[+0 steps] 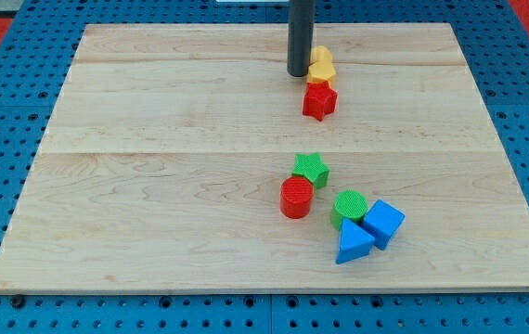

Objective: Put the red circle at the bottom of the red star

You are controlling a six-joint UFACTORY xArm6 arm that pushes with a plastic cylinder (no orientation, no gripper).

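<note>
The red circle lies right of the board's centre, touching the green star just above and to its right. The red star lies near the view's top, well above the red circle. My tip stands at the top of the board, just left of the yellow blocks and up-left of the red star. It is far from the red circle.
Two yellow blocks are stacked close together just above the red star, touching it. A green circle sits right of the red circle. A blue cube and a blue triangle lie beside it. The wooden board rests on a blue pegboard.
</note>
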